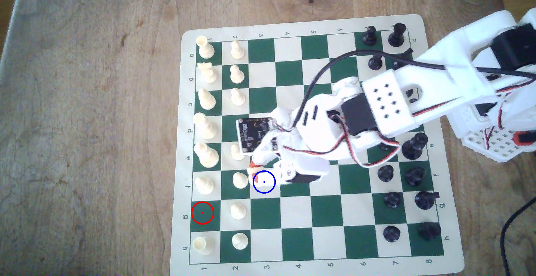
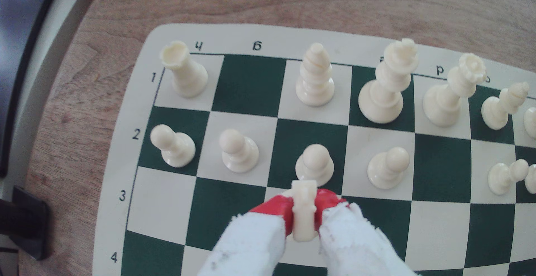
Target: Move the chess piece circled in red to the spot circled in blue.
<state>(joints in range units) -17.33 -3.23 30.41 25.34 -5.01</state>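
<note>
The chess piece point(image 2: 303, 215), a cream knight, is clamped between the red pads point(image 2: 275, 209) of my gripper point(image 2: 303, 210), which is shut on it. In the exterior view the gripper point(image 1: 255, 171) holds the chess piece point(image 1: 258, 169) at the upper left rim of the blue ring marking the spot point(image 1: 267, 186), a cream square in column 3. I cannot tell whether the knight's base touches the board. The red-ringed dark green square point(image 1: 202, 212) at g1 stands bare.
A cream pawn point(image 1: 240, 180) stands on the square right beside the spot, seen just past my fingertips as the pawn point(image 2: 314, 164). Other cream pawns and back-row pieces fill columns 1 and 2, with a rook point(image 1: 203, 245) at h1. Black pieces point(image 1: 414, 174) line the exterior view's right.
</note>
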